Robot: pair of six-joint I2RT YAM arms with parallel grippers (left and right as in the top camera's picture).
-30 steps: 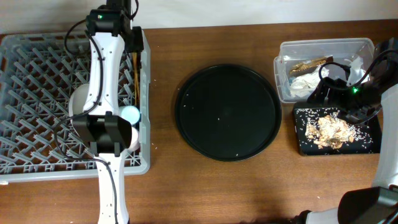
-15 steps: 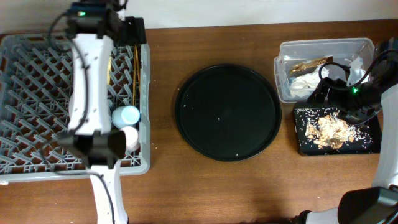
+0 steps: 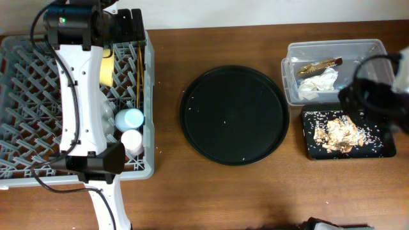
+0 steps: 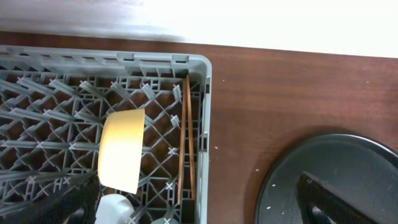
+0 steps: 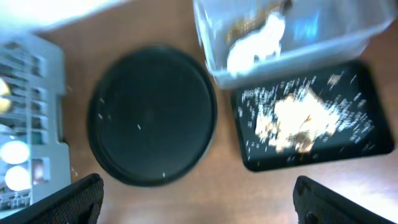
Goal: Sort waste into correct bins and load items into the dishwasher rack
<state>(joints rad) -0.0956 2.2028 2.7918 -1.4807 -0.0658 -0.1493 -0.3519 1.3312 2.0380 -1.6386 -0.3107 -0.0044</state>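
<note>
Noted left jaws released, spread wide, nothing between, hovering over 1 o'clock corner of dishwasher rack [image 3: 25,64]. Directly below: yellow bowl [image 4: 121,149] on edge among pegs, chopsticks [image 4: 186,143] along rack wall at bowl's 3 o'clock. Blue cup [image 3: 132,118] and pink cup [image 3: 132,139] at 6 o'clock of those. Noted right jaws likewise released, empty, above bins. Tissue [image 3: 316,83] and gold wrapper [image 3: 323,64] in clear tub [image 3: 332,45]; food scraps [image 3: 339,131] in black tray [image 3: 382,150] at tub's 6 o'clock. Round black tray [image 3: 233,115] mid-worktop [image 3: 211,191].

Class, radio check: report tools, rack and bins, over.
Left tool open, right tool open, both empty. Yellow bowl, chopsticks, blue cup, pink cup in rack. Scraps in black tray. Nothing blocking.
</note>
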